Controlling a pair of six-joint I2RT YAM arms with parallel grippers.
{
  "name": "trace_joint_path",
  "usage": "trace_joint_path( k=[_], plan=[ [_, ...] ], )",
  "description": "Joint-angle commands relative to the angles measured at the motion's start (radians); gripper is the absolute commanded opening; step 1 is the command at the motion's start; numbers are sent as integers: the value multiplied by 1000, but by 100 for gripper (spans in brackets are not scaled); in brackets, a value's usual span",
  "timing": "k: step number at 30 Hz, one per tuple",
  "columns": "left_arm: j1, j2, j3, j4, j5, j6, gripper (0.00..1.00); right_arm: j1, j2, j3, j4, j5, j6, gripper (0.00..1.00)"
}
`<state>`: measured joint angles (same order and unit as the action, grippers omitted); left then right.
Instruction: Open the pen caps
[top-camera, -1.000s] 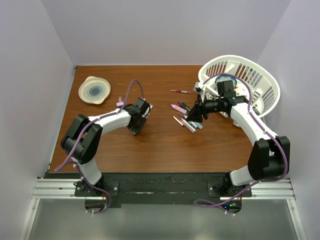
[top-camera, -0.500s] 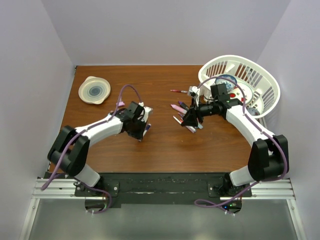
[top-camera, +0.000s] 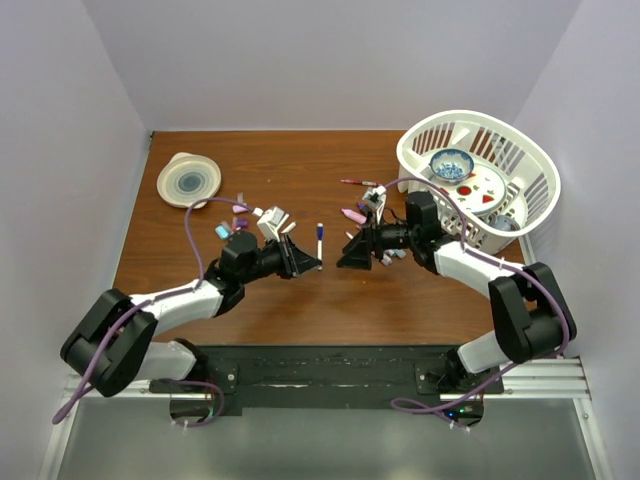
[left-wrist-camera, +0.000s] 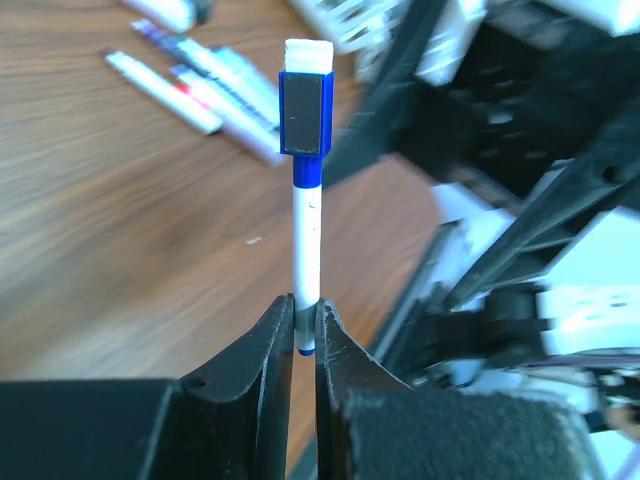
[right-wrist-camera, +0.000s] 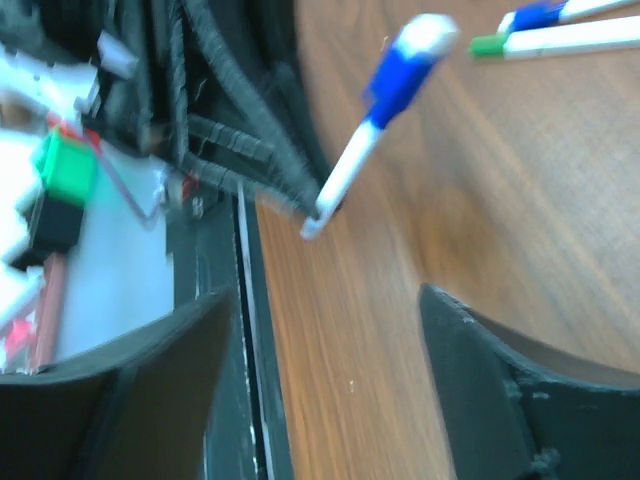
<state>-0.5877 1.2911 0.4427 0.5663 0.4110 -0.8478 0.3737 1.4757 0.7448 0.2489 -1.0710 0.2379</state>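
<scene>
My left gripper (left-wrist-camera: 305, 322) is shut on the tail of a slim white-barrelled pen (left-wrist-camera: 306, 235) and holds it up over the middle of the table. The pen's blue cap (left-wrist-camera: 306, 112), with a white end, is on and points away from the left wrist camera. In the top view the left gripper (top-camera: 310, 264) and the right gripper (top-camera: 346, 258) face each other with that pen (top-camera: 320, 243) between them. The right gripper (right-wrist-camera: 330, 385) stands open and empty. The held pen (right-wrist-camera: 350, 170) and its blue cap (right-wrist-camera: 403, 72) lie ahead of the jaws, clear of both fingers (right-wrist-camera: 520, 400).
More pens (top-camera: 372, 238) lie in a pile behind the right gripper, with a red one (top-camera: 360, 183) farther back. Loose caps (top-camera: 232, 224) and pens (top-camera: 272, 219) sit by the left arm. A white basket (top-camera: 530, 160) is at the back right, a lidded bowl (top-camera: 189, 180) at the back left.
Both arms swung toward the middle of the table. The left gripper lifted the blue-capped pen and now holds it out. The right gripper opened wider and faces the pen.
</scene>
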Motion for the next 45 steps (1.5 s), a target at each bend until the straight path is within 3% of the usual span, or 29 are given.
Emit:
trace_joint_path(
  k=[1, 3, 13, 17, 28, 29, 30, 31, 32, 33, 35, 36, 40, 45],
  plan=[
    [-38, 16, -35, 383, -46, -197, 0, -1, 9, -61, 401, 92, 371, 92],
    [-52, 28, -35, 403, -63, -203, 0, -1, 11, -76, 420, 175, 468, 99],
    [-101, 88, -16, 460, -84, -214, 0, 1, 46, -125, 716, 131, 661, 99],
    [-115, 103, -9, 466, -93, -214, 0, 2, 58, -117, 684, 143, 678, 88],
    [-147, 155, 24, 484, -95, -214, 0, 37, 90, -90, 647, 108, 689, 29],
    [-147, 155, 24, 486, -94, -212, 0, 40, 93, -81, 647, 100, 680, 11],
    [-147, 154, 24, 486, -89, -205, 0, 47, 98, -75, 641, 82, 672, 1],
    [-147, 148, 24, 491, -84, -198, 0, 48, 98, -64, 618, 77, 658, 0],
    [-147, 142, 21, 495, -81, -191, 4, 48, 94, -56, 587, 75, 611, 0],
    [-147, 134, 10, 498, -78, -175, 27, 48, 77, -45, 542, 82, 572, 0],
    [-147, 88, -8, 495, -86, -151, 54, 48, 60, -16, 396, 92, 438, 0],
    [-146, 67, -31, 489, -101, -114, 76, 48, 54, -6, 345, 100, 393, 0],
    [-136, -70, -49, 379, -169, -40, 93, 48, 26, 63, 76, 124, 169, 0],
    [-103, -104, 45, 126, -247, 1, 100, 54, 17, 71, 27, 94, 48, 0]
  ],
)
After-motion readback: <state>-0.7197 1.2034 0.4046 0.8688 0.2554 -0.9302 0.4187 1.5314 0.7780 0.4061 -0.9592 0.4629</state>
